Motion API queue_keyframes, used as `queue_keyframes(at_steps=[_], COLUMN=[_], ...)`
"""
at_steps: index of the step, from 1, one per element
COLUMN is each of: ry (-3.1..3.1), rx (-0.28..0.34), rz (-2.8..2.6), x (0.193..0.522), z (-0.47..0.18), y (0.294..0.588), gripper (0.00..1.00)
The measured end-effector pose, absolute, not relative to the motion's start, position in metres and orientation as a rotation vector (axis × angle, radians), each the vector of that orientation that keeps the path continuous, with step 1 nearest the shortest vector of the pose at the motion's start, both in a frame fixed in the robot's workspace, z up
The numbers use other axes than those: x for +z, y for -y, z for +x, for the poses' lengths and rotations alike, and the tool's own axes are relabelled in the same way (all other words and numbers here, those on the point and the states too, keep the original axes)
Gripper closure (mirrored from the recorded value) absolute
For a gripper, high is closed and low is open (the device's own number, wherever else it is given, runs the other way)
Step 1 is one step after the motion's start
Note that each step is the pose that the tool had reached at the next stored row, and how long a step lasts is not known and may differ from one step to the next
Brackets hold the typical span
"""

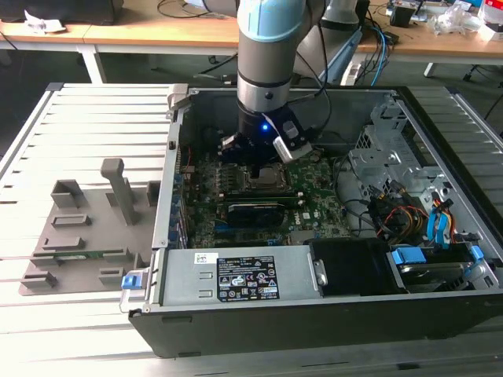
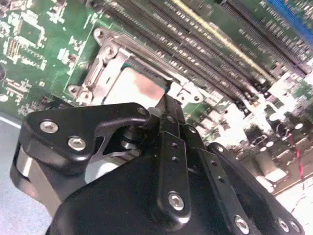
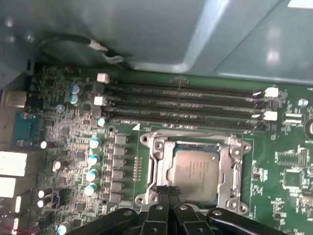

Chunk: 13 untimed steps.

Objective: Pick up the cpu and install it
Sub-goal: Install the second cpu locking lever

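Arm reaches down into the open computer case [image 1: 440, 314], which lies on its side on the slatted tabletop [image 1: 86, 110]. Pincer [image 3: 168, 190] sits low over the motherboard [image 3: 73, 147], fingertips [image 2: 165, 104] pressed together with nothing between them, at the edge of the cpu socket [image 3: 230, 166]. The cpu [image 3: 193, 170] lies flat inside the socket's metal frame, silvery top up, seen in both wrist views [image 2: 134, 88]. Four memory slots [image 3: 186, 105] run parallel just beside the socket. In the exterior view, a grey fixture tray [image 1: 78, 236] rests on the tabletop at the exterior view's left of the case.
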State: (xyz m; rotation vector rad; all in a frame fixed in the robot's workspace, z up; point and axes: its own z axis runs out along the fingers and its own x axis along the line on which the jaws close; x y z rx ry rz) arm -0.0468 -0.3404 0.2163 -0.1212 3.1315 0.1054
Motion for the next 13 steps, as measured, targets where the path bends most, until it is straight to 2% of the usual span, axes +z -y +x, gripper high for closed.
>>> queue_keyframes(at_steps=[1, 4, 6, 13], ry=[-3.132, -3.133, -3.133, -3.133], rx=[0.09, 0.08, 0.072, 0.072], rz=[-0.121, -0.121, -0.122, -0.121], x=[0.22, 0.233, 0.254, 0.258], z=[-0.045, -0.043, -0.043, -0.043], y=[0.329, 0.326, 0.325, 0.325], gripper=[0.89, 0.89, 0.89, 0.89])
